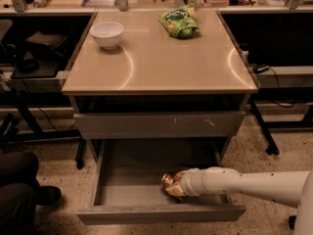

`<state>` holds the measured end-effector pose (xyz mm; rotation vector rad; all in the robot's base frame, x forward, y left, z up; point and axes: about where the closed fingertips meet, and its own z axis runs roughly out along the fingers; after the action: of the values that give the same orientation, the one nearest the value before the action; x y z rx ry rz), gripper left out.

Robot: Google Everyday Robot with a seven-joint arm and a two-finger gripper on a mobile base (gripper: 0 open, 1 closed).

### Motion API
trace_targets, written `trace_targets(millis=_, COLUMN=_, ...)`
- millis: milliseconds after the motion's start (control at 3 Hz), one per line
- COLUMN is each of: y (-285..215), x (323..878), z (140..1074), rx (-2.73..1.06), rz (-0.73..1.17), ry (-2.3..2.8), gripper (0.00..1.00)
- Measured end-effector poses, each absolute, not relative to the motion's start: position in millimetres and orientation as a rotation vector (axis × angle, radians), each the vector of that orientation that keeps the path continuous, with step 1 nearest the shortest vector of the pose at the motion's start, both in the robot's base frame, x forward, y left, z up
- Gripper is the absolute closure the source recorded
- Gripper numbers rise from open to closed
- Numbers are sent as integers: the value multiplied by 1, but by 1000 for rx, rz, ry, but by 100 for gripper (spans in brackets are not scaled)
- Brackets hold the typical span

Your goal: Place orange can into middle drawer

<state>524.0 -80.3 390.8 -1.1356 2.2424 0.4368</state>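
Down inside the open drawer (161,213), toward its right half and close behind the front panel, sits the can (168,182), a smooth, round copper-coloured shape that catches the light. The gripper (177,185) is right up against the can's right side, at the end of the white arm (254,185) that reaches in low from the right. The bulky wrist hides the business end, but the gripper is still clamped on the can. I cannot tell whether the can rests on the drawer floor or hangs just above it.

As for handling, my judgement is that the can is light and thin-walled (the round end suggests it has not been squashed). It should give under a hard squeeze, so a moderate grip is enough. The shiny metal looks slippery, and the round surface offers few flat faces. The best hold is across the middle of the body, on two opposite sides, rather than on a rim. Set down on its side, it may roll a little on the smooth drawer floor.

Above, the scratched front (156,125) of the upper drawer is closed. On the table (161,67) stand a white bowl (107,34) and a green bag (179,22), both well apart from the arm.
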Motion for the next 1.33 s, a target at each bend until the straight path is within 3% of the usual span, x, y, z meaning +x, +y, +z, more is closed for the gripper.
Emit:
trace_targets(millis=333, y=-79, x=523, z=385, rx=-1131, rz=447, ry=2248, gripper=81)
trace_targets(millis=1333, y=-79, x=523, z=385, rx=-1131, rz=447, ry=2248, gripper=11)
